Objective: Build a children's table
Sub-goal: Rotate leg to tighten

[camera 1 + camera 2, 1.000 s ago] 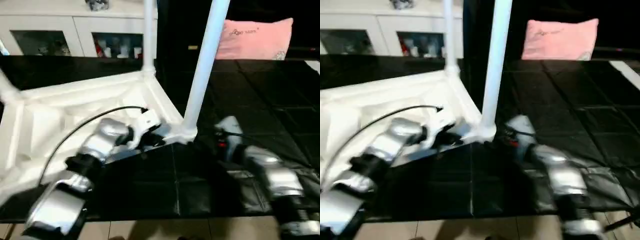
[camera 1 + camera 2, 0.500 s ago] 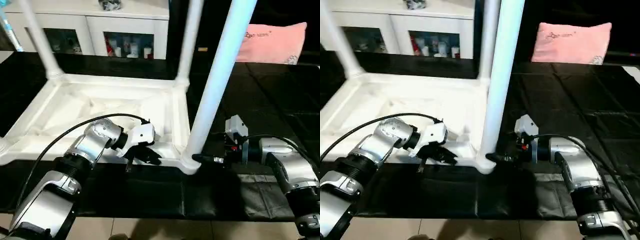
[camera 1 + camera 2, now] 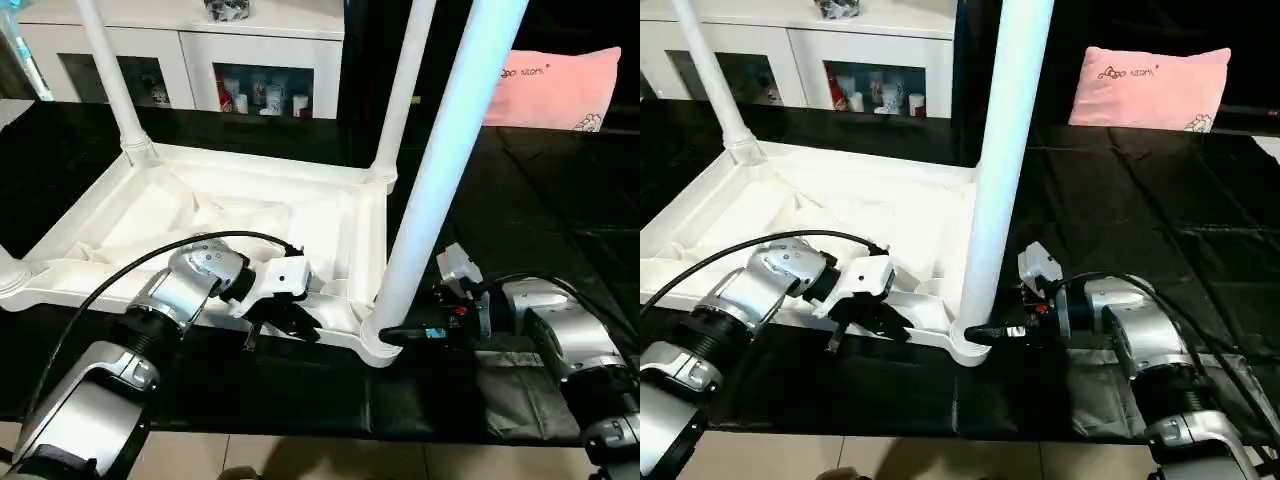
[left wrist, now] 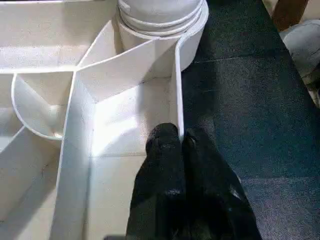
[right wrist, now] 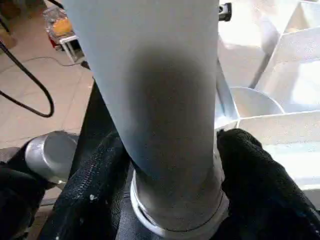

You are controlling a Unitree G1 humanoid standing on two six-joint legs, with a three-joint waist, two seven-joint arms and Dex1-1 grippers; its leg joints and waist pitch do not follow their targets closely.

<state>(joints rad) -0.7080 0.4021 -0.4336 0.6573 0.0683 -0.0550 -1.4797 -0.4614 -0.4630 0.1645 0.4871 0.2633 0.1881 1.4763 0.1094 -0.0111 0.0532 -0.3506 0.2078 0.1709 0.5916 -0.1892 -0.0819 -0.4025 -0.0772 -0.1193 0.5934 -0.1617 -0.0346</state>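
Currently left end effector (image 4: 181,142) pinches the tabletop (image 3: 240,215) rim at 6 o'clock, right end effector (image 5: 172,150) clamps the near-corner leg (image 3: 440,150) base.

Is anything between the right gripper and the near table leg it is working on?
Nothing visible. The right gripper already has its fingers on either side of the near leg, just above the corner socket of the tabletop.
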